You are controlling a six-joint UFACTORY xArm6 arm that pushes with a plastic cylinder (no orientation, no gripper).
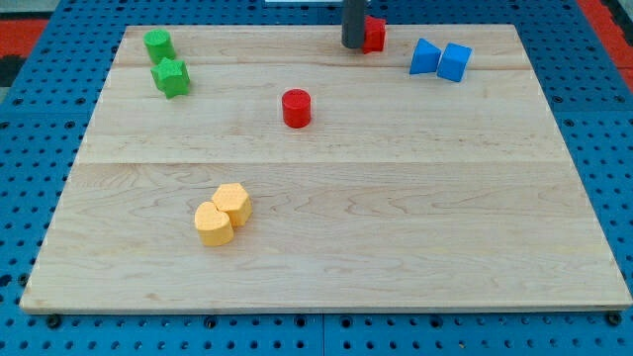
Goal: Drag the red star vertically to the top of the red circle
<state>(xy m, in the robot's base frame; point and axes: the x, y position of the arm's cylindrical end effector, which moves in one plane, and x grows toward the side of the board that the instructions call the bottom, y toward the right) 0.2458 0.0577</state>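
The red star (375,35) lies near the board's top edge, right of centre, partly hidden by my rod. My tip (353,44) stands at the star's left side, touching or nearly touching it. The red circle (296,108) is a short cylinder lower down and to the left of the star, apart from the tip.
A green cylinder (158,44) and a green star (171,77) sit at the top left. Two blue blocks (425,56) (455,61) sit at the top right. A yellow hexagon (233,203) and a yellow heart (213,224) touch at the lower left. The wooden board (396,227) lies on blue pegboard.
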